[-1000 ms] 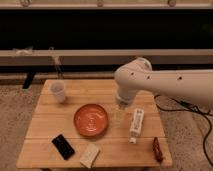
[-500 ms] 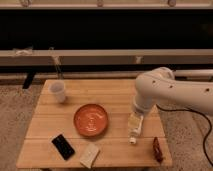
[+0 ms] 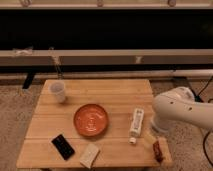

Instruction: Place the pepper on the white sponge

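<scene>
The pepper (image 3: 158,150) is a small slim dark red piece lying at the table's front right corner. The white sponge (image 3: 90,155) is a pale beige block at the front edge, left of centre, next to the black phone (image 3: 63,146). My gripper (image 3: 159,129) is at the lower end of the bulky white arm (image 3: 182,110), by the table's right edge. It is just above and behind the pepper, far right of the sponge. The arm's body hides most of the gripper.
An orange-red plate (image 3: 91,120) sits mid-table. A white capped tube (image 3: 136,124) lies between the plate and the arm. A white cup (image 3: 58,91) stands at the back left. The wooden table (image 3: 105,92) has a rail and dark wall behind it.
The arm has swung to the right, from over the tube near the table's middle to the right edge near the pepper. The objects on the table have not moved.
</scene>
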